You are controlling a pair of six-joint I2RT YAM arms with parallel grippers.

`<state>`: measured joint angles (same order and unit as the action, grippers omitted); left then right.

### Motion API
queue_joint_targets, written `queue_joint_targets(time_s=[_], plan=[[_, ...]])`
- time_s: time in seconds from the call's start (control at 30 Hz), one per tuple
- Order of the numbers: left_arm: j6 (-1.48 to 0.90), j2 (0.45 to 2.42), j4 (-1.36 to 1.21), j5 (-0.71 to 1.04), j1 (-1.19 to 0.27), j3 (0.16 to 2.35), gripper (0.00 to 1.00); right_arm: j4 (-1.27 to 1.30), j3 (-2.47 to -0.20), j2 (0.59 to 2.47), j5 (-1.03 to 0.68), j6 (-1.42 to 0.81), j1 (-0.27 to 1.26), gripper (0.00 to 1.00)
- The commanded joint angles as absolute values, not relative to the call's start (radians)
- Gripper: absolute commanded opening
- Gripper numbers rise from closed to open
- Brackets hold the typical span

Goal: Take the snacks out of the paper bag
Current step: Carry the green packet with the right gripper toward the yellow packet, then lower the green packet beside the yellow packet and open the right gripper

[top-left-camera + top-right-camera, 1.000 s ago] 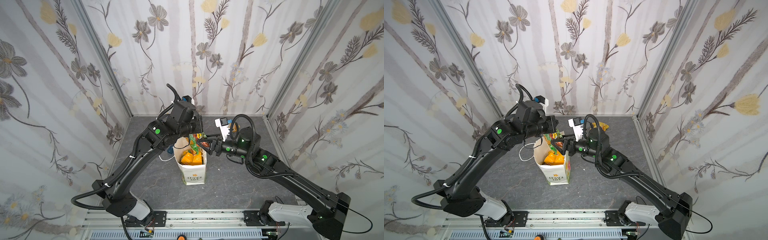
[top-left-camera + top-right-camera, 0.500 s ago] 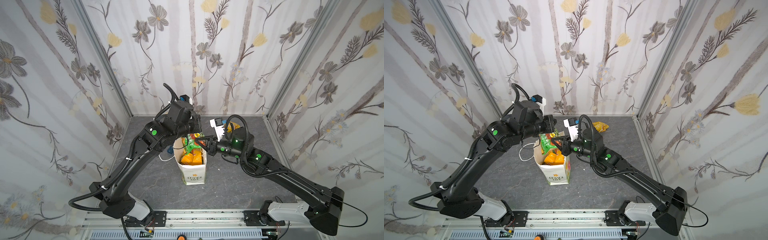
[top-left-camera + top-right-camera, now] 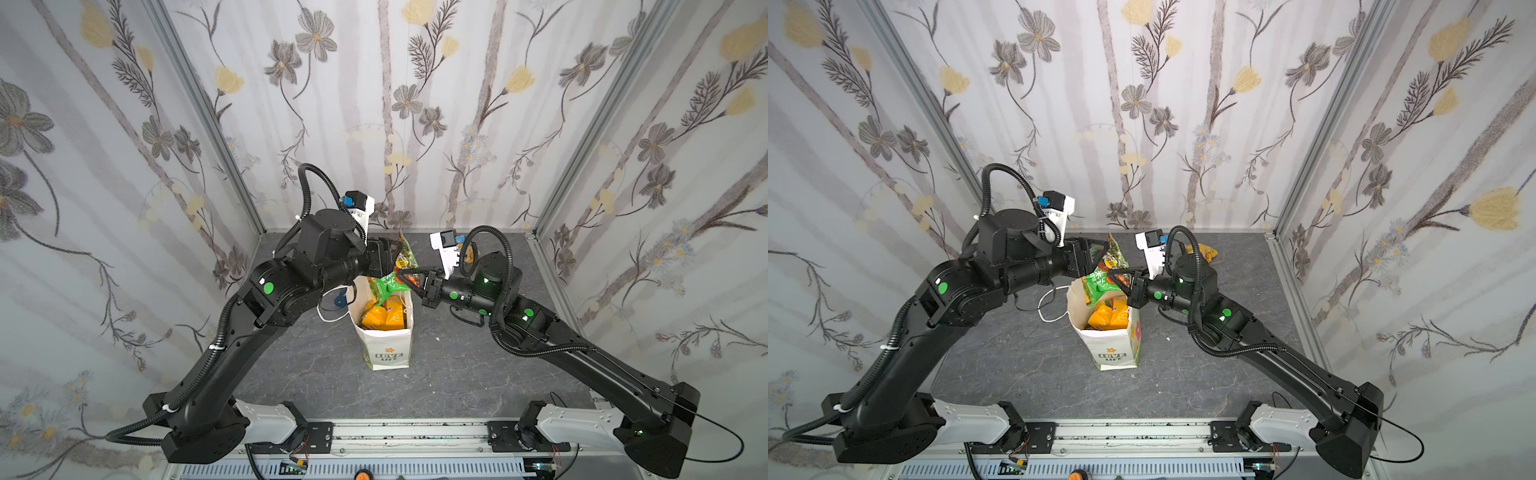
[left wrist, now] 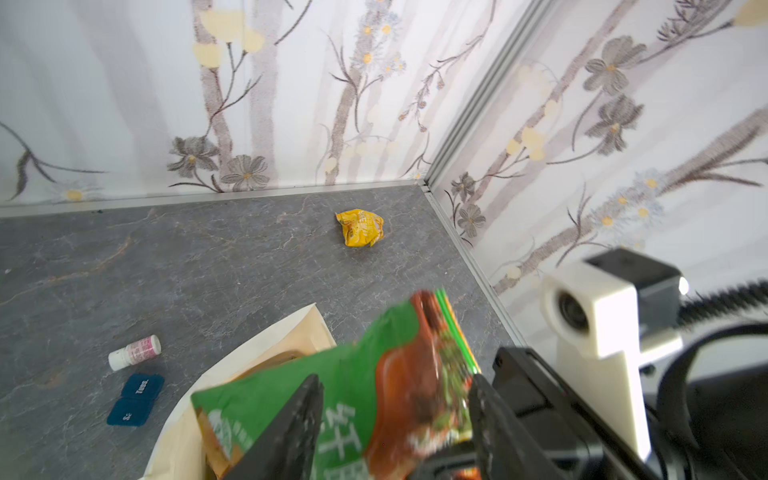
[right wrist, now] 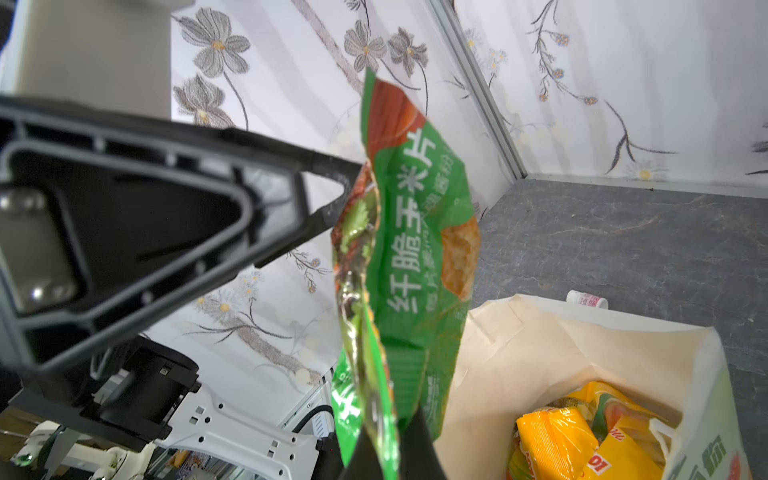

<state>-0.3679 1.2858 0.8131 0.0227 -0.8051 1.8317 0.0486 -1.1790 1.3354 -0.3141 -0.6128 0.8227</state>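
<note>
The white paper bag [image 3: 386,353] [image 3: 1115,353] stands upright mid-table with orange-yellow snacks [image 3: 384,316] [image 5: 557,436] inside. A green snack packet [image 3: 395,280] [image 3: 1100,282] [image 5: 415,232] [image 4: 374,390] sticks up above the bag's mouth. My right gripper [image 3: 405,278] [image 3: 1117,277] [image 5: 390,432] is shut on its lower edge. My left gripper [image 3: 386,257] [image 3: 1096,253] [image 4: 395,382] is open, jaws standing wide to either side of the packet's upper part. A crumpled yellow snack [image 4: 359,227] [image 3: 1202,251] lies on the table at the back right.
A small pink-and-white bottle [image 4: 135,352] [image 5: 587,299] and a dark blue case [image 4: 135,400] lie on the table to the left of the bag. The bag's white cord handle [image 3: 328,316] hangs out on its left. Patterned walls enclose the grey table [image 3: 316,365] on three sides.
The green packet has been lifted out of the bag. My right gripper closed on it, and my left gripper, shut on it before, has just opened.
</note>
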Motion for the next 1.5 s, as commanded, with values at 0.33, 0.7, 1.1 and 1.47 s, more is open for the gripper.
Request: queue_joint_targets(time_s=[0.33,0.7,1.1,1.47], plan=[[-0.158,1.152,0.73,0.298,-0.827,1.678,0.77,0.075,-1.197,1.251,-0.426,-0.681,0.478,0.0],[-0.102,1.155,0.732,0.247,-0.935,1.617,1.0,0.162,-1.077,1.24,-0.531,-0.764,0.122,0.0],[-0.065,1.177,0.752,0.084,-0.968,1.6,1.0,0.417,-0.958,1.556,-0.604,-0.91,-0.171,0.0],[-0.051,1.198,0.757,-0.029,-0.969,1.576,1.0,0.271,-1.258,2.014,-0.532,-0.85,-0.216,0.0]])
